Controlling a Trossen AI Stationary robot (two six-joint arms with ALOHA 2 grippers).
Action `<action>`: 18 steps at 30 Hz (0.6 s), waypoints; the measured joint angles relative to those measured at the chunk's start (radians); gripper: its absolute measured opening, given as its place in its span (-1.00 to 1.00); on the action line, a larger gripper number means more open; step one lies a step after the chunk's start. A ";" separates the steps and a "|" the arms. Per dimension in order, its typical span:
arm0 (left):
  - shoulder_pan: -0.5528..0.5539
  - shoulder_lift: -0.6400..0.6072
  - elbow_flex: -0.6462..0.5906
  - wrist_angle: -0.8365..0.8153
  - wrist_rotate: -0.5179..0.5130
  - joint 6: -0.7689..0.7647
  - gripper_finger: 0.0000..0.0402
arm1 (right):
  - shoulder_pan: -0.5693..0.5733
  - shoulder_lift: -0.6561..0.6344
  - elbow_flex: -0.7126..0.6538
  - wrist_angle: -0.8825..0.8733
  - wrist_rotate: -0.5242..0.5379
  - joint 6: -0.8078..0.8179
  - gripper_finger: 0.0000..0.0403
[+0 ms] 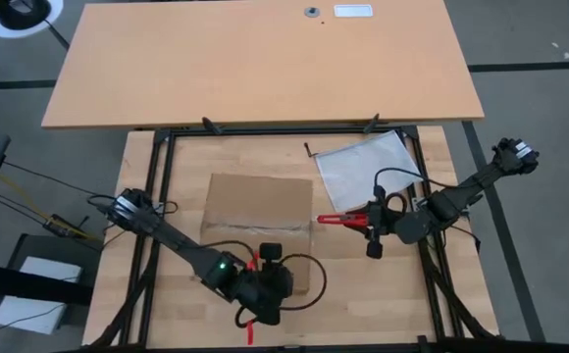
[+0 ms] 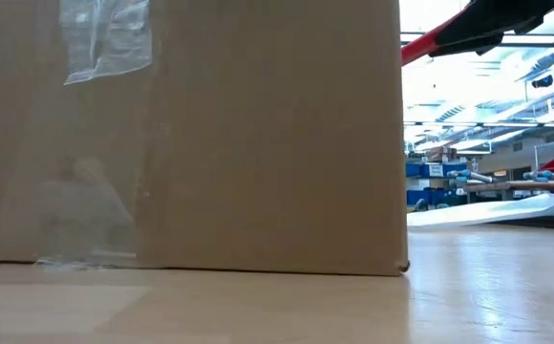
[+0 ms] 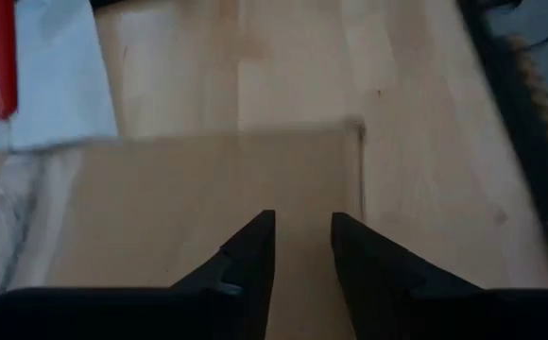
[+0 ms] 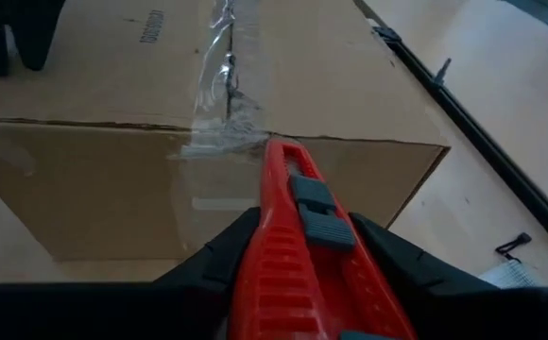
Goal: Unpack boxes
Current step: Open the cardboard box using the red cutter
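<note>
Carton (image 1: 255,211) of brown cardboard sits shut near the middle of my table (image 1: 363,294), clear tape (image 4: 222,104) along its top seam and down one side; a small dark print on top is unreadable. My right gripper (image 4: 298,274) clenches a red box cutter (image 4: 293,246), tip at the taped edge. My left gripper (image 3: 302,246) hovers over the carton's near edge, fingers slightly parted, empty.
</note>
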 joint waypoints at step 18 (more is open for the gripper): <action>0.014 0.102 0.113 -0.050 0.168 -0.144 -0.41 | 0.000 0.001 -0.004 -0.037 -0.066 -0.013 -0.57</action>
